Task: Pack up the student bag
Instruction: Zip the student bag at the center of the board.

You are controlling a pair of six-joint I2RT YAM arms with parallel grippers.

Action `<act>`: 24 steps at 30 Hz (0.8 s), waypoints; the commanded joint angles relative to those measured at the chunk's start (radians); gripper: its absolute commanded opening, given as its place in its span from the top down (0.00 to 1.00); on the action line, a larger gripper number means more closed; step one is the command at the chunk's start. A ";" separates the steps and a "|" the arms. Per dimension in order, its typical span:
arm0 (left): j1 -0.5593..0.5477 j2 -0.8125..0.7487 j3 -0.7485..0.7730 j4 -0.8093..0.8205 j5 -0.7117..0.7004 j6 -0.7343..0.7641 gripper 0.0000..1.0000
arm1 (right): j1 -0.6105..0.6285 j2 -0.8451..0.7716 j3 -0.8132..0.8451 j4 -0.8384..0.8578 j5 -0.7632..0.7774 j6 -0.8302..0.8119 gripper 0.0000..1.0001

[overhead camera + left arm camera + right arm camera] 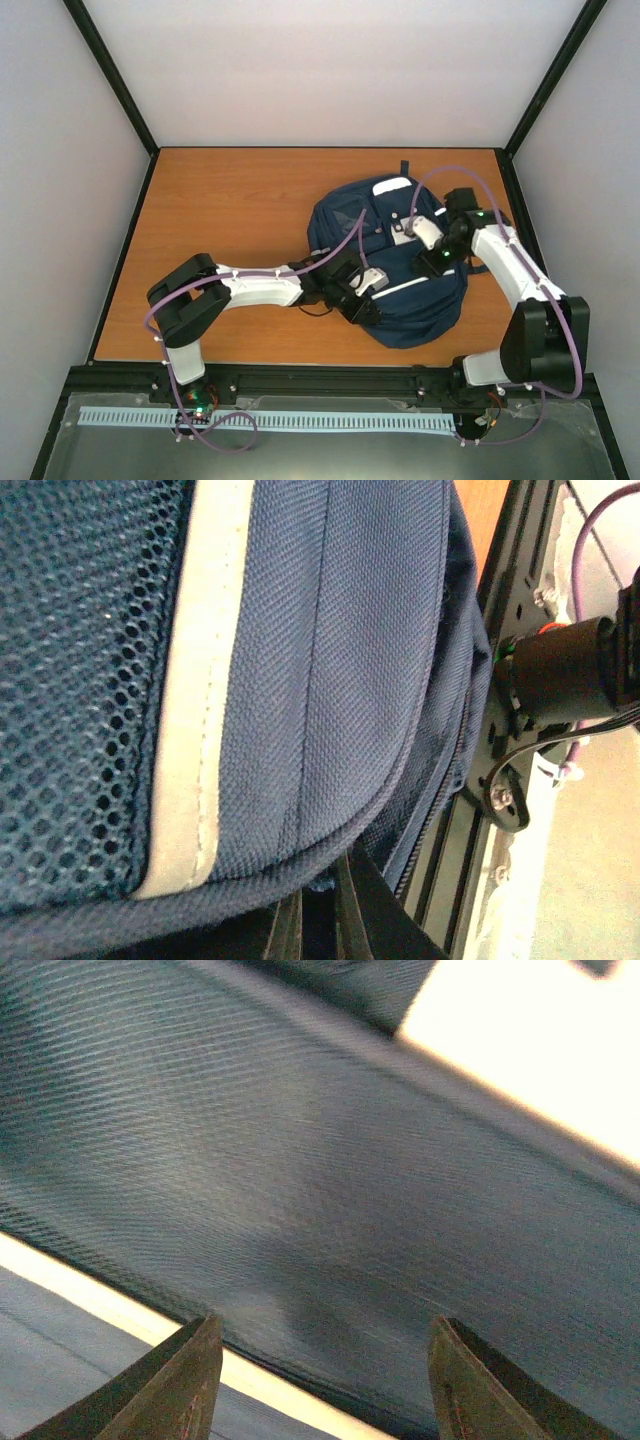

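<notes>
Left claw (318, 912) is closed tight at the near-left seam of the bag (420, 310); whether it pinches fabric I cannot tell. Its arm lies low, elbow folded. Right claw (325, 1325) stands parted over the bag's top, holding nothing, with its forearm angled down. The bag lies right of centre on the worktop (230, 220).

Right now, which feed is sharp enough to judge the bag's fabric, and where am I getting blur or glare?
Top external: evenly lit and sharp, the student bag clear. Left wrist: crisp, with the weave and white stripe well resolved. Right wrist: fabric smeared by blur, with an overexposed white area at upper right; trust it least.
</notes>
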 commanded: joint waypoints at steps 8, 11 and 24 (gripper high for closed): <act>0.027 -0.047 0.092 -0.025 -0.017 -0.223 0.99 | -0.211 -0.002 -0.031 0.108 0.158 -0.083 0.41; 0.030 -0.048 0.098 0.013 0.061 -0.287 0.99 | -0.213 0.010 -0.070 0.145 0.193 -0.084 0.40; 0.012 0.025 0.046 0.253 0.188 -0.534 0.98 | -0.171 0.092 -0.095 0.105 0.081 -0.051 0.39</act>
